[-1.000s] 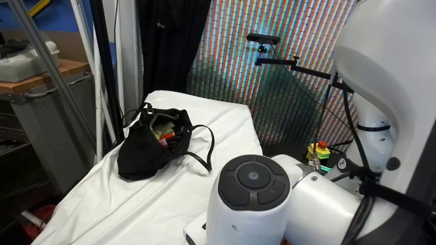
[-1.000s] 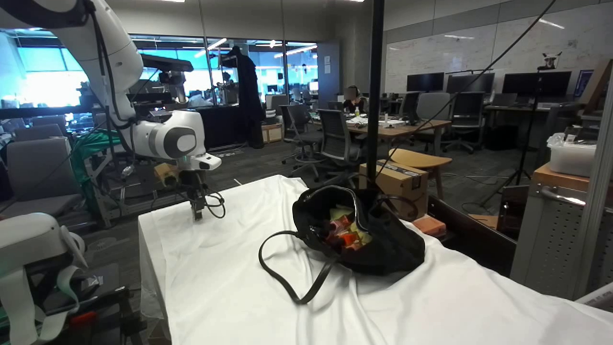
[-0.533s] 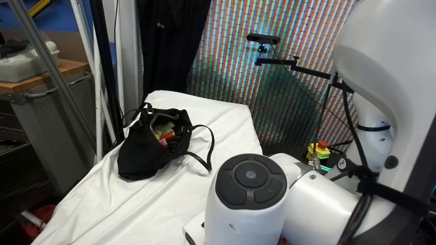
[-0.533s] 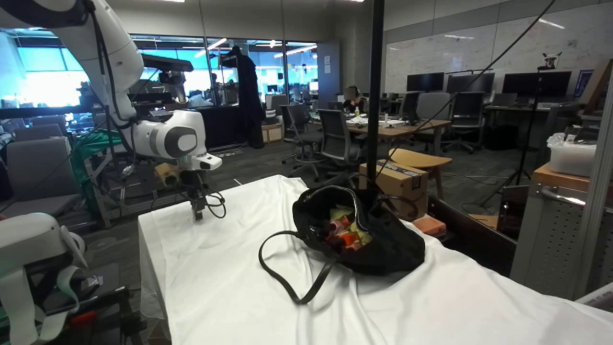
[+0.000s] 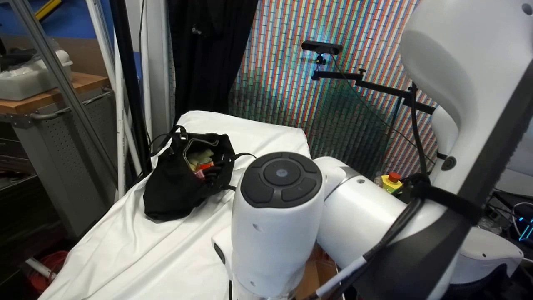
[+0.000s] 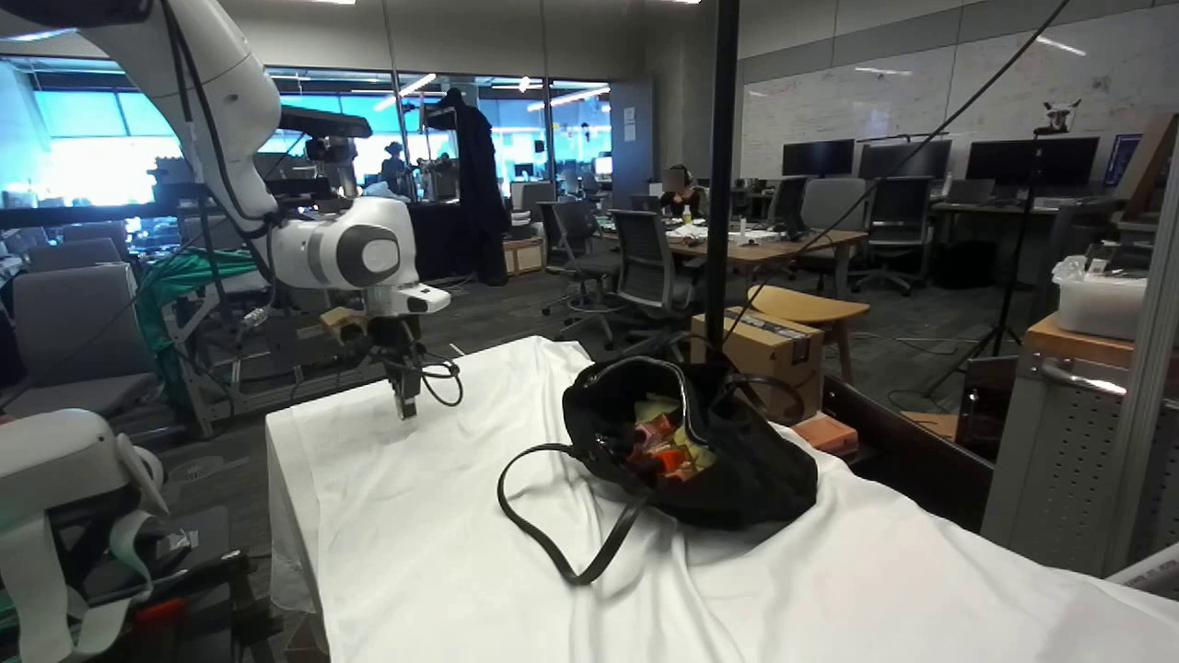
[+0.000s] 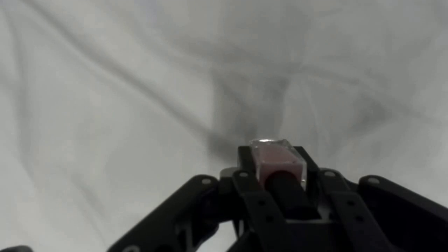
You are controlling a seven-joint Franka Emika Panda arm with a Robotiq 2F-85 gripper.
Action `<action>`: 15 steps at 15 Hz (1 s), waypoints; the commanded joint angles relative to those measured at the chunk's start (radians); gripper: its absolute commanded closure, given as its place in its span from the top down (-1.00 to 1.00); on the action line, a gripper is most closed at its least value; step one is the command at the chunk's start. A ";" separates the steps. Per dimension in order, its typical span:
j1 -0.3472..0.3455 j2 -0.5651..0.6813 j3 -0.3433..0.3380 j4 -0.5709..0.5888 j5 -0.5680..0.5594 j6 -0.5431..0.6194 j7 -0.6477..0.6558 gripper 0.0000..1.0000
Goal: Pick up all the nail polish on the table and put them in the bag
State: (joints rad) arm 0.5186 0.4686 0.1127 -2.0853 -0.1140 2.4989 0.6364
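Between the finger pads in the wrist view is a nail polish bottle with a pink body and a black cap. My gripper is shut on it, the cap pointing back toward the palm. In an exterior view the gripper hangs low over the white-clothed table, off to one side of the bag; how far above the cloth I cannot tell. The slumped black bag lies with its mouth facing the arm. Small red and orange things show on its yellowish-green inside. In an exterior view the arm hides the gripper.
A strap handle loops out onto the cloth from the bag's mouth, on the side toward the arm. Behind the bag stand a black pole and a cardboard box. A metal cart is beyond the table's edge.
The arm stays nearly still at first, then shifts toward the bag, slightly higher. In an exterior view its wrist now covers part of the strap handle. The bag has not moved.
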 commanded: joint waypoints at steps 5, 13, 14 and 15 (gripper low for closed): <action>-0.069 -0.099 -0.076 0.007 -0.130 -0.085 -0.005 -0.69; -0.154 -0.148 -0.155 0.030 -0.298 -0.081 0.043 -0.69; -0.162 -0.148 -0.165 0.036 -0.322 -0.076 0.058 -0.69; -0.172 -0.147 -0.178 0.048 -0.346 -0.074 0.076 -0.69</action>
State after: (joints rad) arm 0.3640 0.3391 -0.0411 -2.0630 -0.3910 2.4347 0.6587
